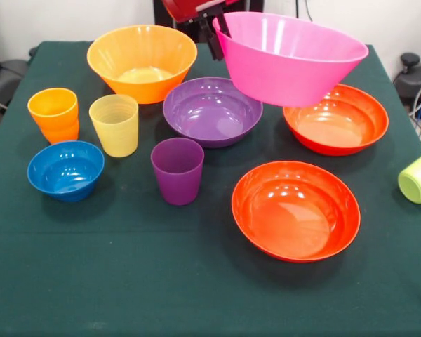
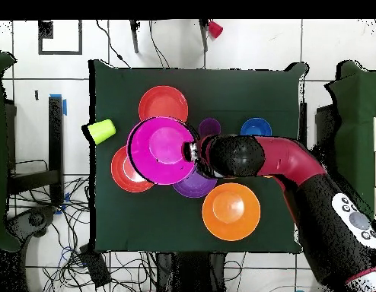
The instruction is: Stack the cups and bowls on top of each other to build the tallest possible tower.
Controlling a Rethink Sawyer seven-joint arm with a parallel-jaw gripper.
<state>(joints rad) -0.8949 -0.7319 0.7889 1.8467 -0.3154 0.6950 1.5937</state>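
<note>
Pink bowl aloft (tilted), rim gripped by jaws.

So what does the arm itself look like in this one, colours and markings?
The arm is glossy red with thick rounded segments and a bulbous black joint near the wrist. Toward the base it turns black, with a pale grey panel carrying small dark round buttons. The hand is dark, narrow and hard-edged, hanging below a red housing. No loose cables show on the arm.

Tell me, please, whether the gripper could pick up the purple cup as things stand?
Probably not yet: the gripper is shut on the pink bowl's rim, holding it aloft. The purple cup itself stands upright with open space around it.
</note>
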